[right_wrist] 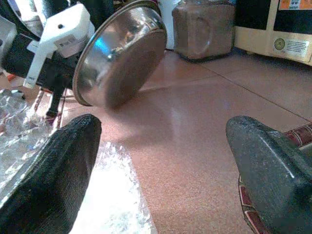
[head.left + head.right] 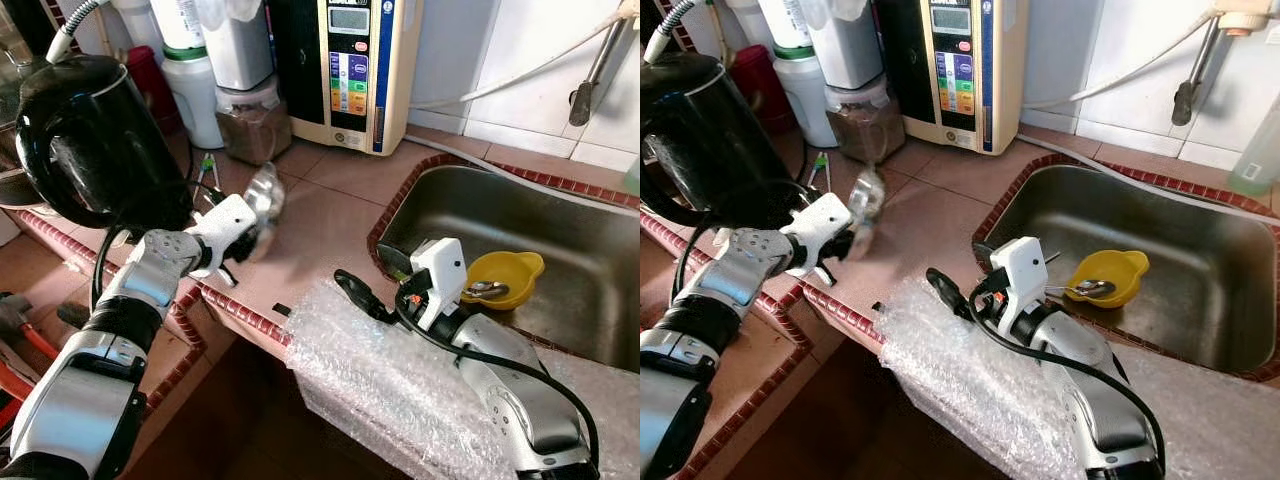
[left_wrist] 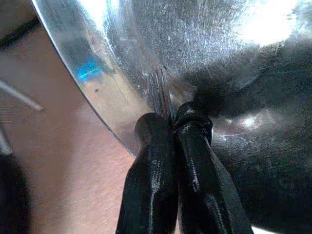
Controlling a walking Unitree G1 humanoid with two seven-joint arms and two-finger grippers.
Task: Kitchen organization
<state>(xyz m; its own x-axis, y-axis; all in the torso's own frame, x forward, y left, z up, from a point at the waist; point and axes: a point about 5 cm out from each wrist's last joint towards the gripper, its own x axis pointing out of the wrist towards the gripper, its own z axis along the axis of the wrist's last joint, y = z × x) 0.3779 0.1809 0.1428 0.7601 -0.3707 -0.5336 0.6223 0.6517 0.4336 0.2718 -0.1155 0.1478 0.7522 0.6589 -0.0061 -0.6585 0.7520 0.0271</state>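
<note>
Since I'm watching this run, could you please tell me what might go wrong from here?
The left claw pinches a fork against the inside of the steel bowl, and the bowl is tilted over the counter, so it may slip or swing. The kettle stands close beside that arm and could get bumped. The open right claw hovers by the bubble wrap and might snag it.

The left gripper (image 2: 845, 238) held a fork against the inside of a steel bowl (image 2: 866, 203), tilted on edge above the tiled counter (image 2: 940, 205). The right gripper (image 2: 965, 275), its fingers apart, hovered over bubble wrap (image 2: 960, 385) at the counter's edge. In the sink (image 2: 1200, 300) a spoon (image 2: 1087, 290) lay in a yellow cup (image 2: 1108, 275). A black kettle (image 2: 700, 140) stood behind the left arm.
</note>
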